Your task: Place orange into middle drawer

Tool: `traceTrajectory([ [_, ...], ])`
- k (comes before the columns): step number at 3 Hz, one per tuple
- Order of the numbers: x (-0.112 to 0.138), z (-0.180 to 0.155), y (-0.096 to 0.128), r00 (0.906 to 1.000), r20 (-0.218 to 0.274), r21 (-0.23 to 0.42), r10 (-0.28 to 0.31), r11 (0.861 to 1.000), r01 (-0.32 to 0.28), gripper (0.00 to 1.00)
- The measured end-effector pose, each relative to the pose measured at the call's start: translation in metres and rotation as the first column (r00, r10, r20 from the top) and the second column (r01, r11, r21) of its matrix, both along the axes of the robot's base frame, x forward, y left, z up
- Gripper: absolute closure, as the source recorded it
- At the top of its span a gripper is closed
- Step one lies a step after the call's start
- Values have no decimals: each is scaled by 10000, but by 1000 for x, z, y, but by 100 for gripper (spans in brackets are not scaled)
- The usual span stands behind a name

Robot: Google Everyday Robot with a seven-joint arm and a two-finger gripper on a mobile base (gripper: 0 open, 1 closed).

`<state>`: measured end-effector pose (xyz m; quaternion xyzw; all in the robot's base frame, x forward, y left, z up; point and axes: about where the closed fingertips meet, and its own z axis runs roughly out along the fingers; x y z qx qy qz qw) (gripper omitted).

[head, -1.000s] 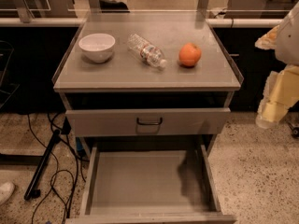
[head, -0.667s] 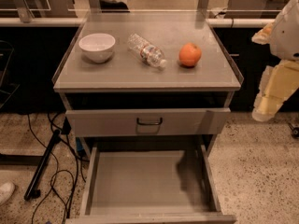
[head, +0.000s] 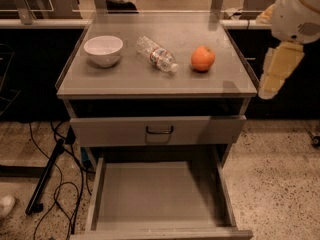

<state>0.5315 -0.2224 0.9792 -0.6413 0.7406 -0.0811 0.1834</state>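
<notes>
The orange (head: 203,58) sits on the grey cabinet top (head: 125,76), right of centre, free of any hold. The middle drawer (head: 155,196) is pulled out wide open below, its flat grey floor bare. My gripper (head: 277,73) hangs at the right edge of the view, beside and just past the cabinet's right rim, about level with the orange and to its right, apart from it. Nothing shows in the gripper.
A white bowl (head: 103,49) and a lying clear plastic bottle (head: 157,54) are on the top, left of the orange. A closed drawer with a dark loop handle (head: 159,130) is above the open one. Black cables (head: 47,179) lie on the floor at left.
My arm and gripper have drifted slightly left toward the cabinet's right side. The orange, bowl, bottle and drawers have not moved.
</notes>
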Motion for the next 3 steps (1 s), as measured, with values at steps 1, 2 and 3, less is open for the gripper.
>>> traceTrajectory([
  [1,35,-6,1,9978,270,-79,602,9982,-600,0],
  [2,35,-6,1,9978,270,-79,602,9982,-600,0],
  [3,54,-17,3,9970,257,51,731,9973,-732,0],
])
